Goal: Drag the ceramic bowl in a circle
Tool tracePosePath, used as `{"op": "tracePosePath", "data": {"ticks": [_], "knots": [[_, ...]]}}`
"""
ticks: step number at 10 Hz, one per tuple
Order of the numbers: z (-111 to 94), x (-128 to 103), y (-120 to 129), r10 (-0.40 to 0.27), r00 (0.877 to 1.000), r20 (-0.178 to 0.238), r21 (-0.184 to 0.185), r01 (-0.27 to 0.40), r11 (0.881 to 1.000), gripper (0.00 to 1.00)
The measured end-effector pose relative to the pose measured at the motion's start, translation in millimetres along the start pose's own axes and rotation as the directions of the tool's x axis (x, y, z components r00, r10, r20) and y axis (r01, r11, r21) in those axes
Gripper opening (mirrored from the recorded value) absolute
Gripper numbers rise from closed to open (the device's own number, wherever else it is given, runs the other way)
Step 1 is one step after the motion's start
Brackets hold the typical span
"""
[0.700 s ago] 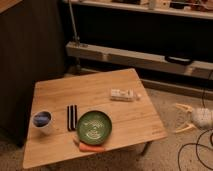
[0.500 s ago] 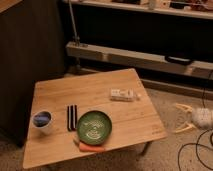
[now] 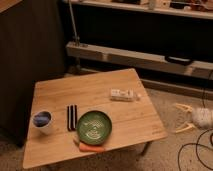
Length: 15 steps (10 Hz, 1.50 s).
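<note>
- A wooden table (image 3: 100, 87) is being used as the support.
- The ceramic bowl (image 3: 94, 127) is resting near its front edge.
- A carrot (image 3: 91, 148) is lying just in front of the bowl.
- Two dark sticks (image 3: 72, 117) are lying between the bowl and a white cup (image 3: 42, 120).
- A white packet (image 3: 123, 94) is lying farther back.
- The gripper is being shown.

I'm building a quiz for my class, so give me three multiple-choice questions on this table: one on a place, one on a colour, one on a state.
1. What lies between the ceramic bowl and the front edge of the table? A) cup B) carrot C) white packet
2. What colour is the bowl? A) red B) white C) green
3. Where is the gripper? A) beside the table B) clamped on the bowl C) lifting the cup
Answers: B, the orange carrot lies by its near rim; C, its glaze is green; A, the gripper shows there and the bowl sits free.
</note>
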Motion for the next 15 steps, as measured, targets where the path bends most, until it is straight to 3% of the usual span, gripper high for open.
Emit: {"op": "tracePosePath", "data": {"ticks": [12,14,15], "knots": [[-1.1,-0.7,0.1,-0.004,1.000,-0.001,0.000,0.004,1.000,0.80],[4.7,-16.6,8.5,-0.102,0.994,-0.037,-0.071,0.099,0.993,0.80],[15.4,-31.5,17.4,-0.205,0.978,-0.041,-0.121,0.199,0.973,0.80]]}}
